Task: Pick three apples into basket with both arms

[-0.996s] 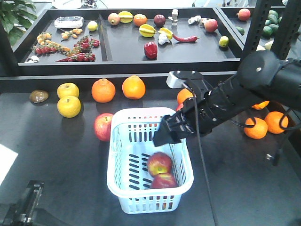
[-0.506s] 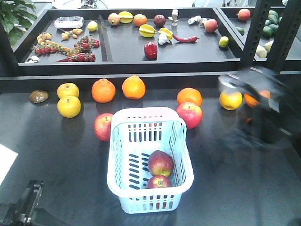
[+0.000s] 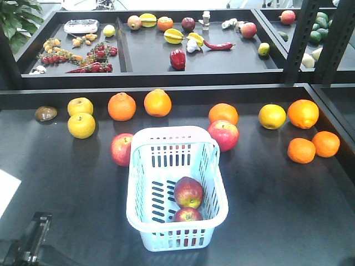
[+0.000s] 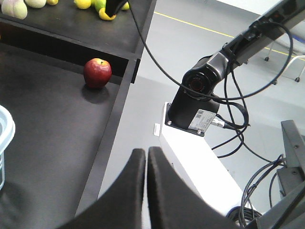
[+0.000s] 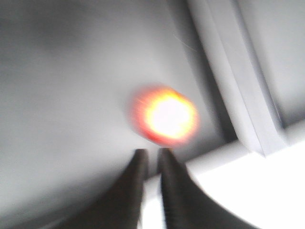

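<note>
In the basket [image 3: 176, 191] lie two apples [image 3: 188, 192]; a third apple [image 3: 122, 149] sits just left of it, nearer the left gripper [image 4: 146, 157], whose fingers are pressed together. The right gripper [image 5: 150, 160] is nearly closed, empty.

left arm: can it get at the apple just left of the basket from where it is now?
Probably yes. That apple sits in the open on the table beside the basket, nothing over it. The left tool is shut and parked off the table edge, so it must open and swing in first.
</note>
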